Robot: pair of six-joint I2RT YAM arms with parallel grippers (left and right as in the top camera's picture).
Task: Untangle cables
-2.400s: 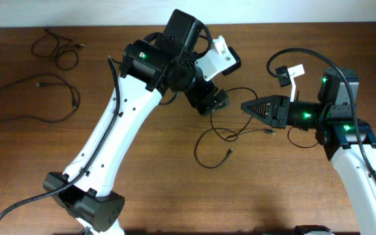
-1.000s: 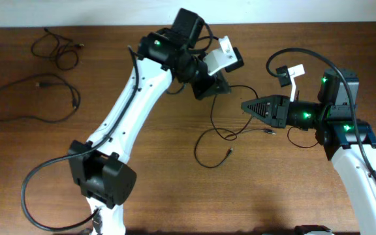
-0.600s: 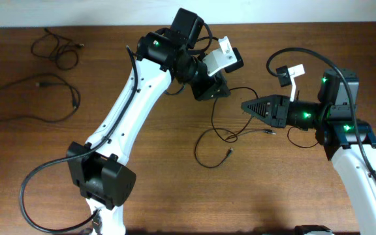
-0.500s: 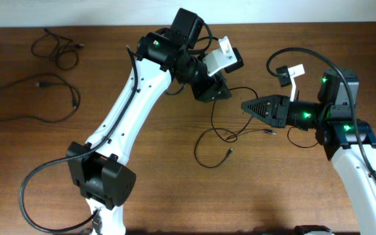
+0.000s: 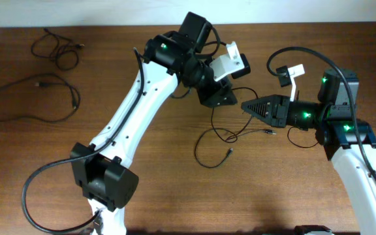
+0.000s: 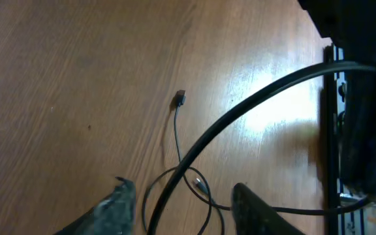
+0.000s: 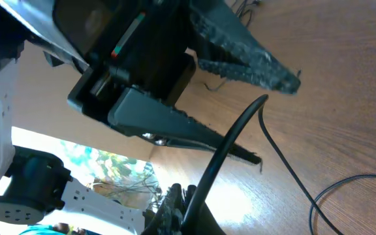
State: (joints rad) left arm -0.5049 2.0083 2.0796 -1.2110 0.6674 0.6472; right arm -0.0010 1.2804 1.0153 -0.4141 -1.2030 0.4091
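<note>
Brown wooden table [image 5: 253, 196] carries thin black cables [image 5: 40, 84] lying loose.

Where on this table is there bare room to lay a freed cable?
Bare wood: the front strip between the left arm and right arm, below the cables; also between the big loop and the left arm. Crowded: the centre, where the left gripper and right gripper meet at the cables.

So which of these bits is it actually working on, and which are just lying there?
In the job: tangled thin black cables, mid-table between the arms.
Lying about: small coiled cable and large looped cable, far left, untouched.
</note>
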